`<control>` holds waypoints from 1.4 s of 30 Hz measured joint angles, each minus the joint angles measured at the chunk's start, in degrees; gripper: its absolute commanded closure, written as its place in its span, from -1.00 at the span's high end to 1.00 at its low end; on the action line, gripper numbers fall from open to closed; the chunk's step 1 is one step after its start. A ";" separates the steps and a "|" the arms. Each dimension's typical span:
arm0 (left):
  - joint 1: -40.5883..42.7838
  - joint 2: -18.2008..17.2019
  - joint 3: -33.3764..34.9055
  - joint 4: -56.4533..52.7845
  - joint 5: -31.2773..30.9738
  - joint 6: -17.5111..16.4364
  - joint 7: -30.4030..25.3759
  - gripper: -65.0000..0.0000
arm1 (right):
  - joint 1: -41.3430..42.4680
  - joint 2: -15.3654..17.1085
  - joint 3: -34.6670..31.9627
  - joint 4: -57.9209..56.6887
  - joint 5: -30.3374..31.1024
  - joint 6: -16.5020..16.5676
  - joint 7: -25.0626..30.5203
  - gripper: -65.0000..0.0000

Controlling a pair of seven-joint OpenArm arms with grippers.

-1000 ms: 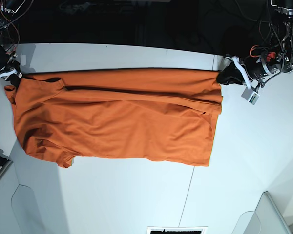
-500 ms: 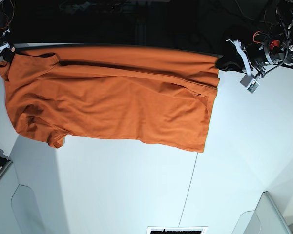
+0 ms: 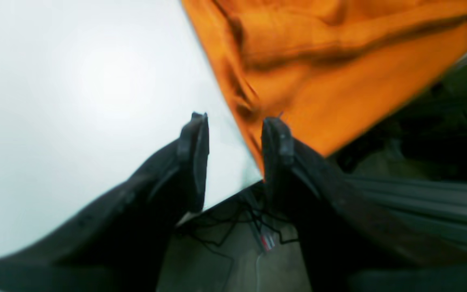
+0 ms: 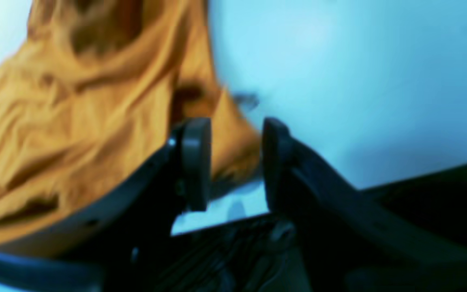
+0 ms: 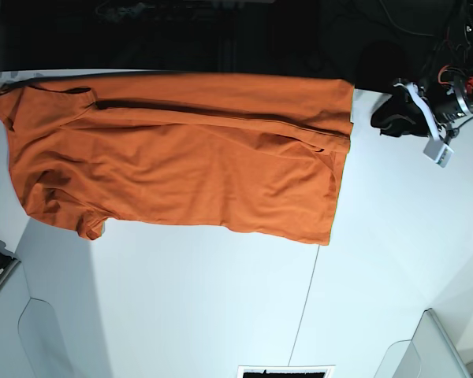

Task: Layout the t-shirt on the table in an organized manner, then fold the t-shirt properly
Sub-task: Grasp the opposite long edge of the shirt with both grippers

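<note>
now t-shirt point(image 5: 181, 157) flat on table point(image 5: 221, 315), fingers point(image 3: 195, 142) apart

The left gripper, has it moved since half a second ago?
Yes. In the base view the left gripper has pulled rightward, off the t-shirt's corner, toward the table's right side.

I was working in what looked like a robotics lab: a bare white worktop point(image 5: 181, 307) with a thin seam, black beyond its twelve o'clock edge, loose wiring point(image 5: 449, 47) bundled round the arm at two o'clock, and more cables point(image 3: 233, 231) hanging below the worktop's edge.
</note>
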 measured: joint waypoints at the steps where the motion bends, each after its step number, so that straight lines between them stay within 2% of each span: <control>1: -0.37 -0.59 -0.72 0.00 -0.37 0.02 0.02 -0.25 | 0.39 0.68 -0.15 0.02 -0.59 -0.02 1.03 -0.34; 8: -6.01 -2.49 -1.05 0.07 -1.68 0.04 -1.64 -0.25 | 5.42 5.03 -3.80 0.02 -5.31 -1.68 3.82 -0.34; 11: -7.89 -2.47 -0.96 0.07 -1.38 0.11 -1.64 -0.24 | 7.54 5.53 -6.47 -0.09 -6.88 -1.70 3.89 -0.34; 16: -9.20 -2.51 -0.87 0.07 0.31 0.13 -3.21 0.01 | 12.79 5.84 -11.72 -3.89 -9.86 -1.70 5.46 -0.34; 21: -9.11 -2.56 0.17 0.04 2.91 0.15 -6.01 0.01 | 18.12 5.75 -13.70 -12.39 -10.36 -1.79 6.47 -0.33; 23: -9.53 -2.56 1.75 -0.42 4.76 0.09 -7.39 0.01 | 20.79 5.73 -13.66 -15.06 -10.43 -1.95 6.84 -0.19; 26: -11.89 -2.51 5.27 -2.16 8.48 0.13 -10.05 0.01 | 24.96 5.86 -13.66 -18.60 -10.32 -1.95 7.10 0.18; 28: -14.64 -2.51 7.69 -3.63 10.67 0.11 -11.54 0.01 | 27.21 5.84 -13.66 -20.81 -11.13 -1.88 7.23 0.34; 31: -20.26 -2.51 11.85 -7.63 13.44 -0.02 -13.33 0.01 | 29.59 5.81 -13.66 -23.85 -12.96 -2.05 7.10 0.35; 36: -30.62 -1.75 18.56 -18.56 13.81 -0.02 -14.47 0.01 | 33.53 5.97 -13.60 -28.48 -15.17 -2.12 8.66 0.35; 42: -40.48 3.39 25.22 -34.34 15.93 0.15 -17.29 0.01 | 36.13 5.99 -13.62 -35.23 -18.34 -2.12 12.35 0.35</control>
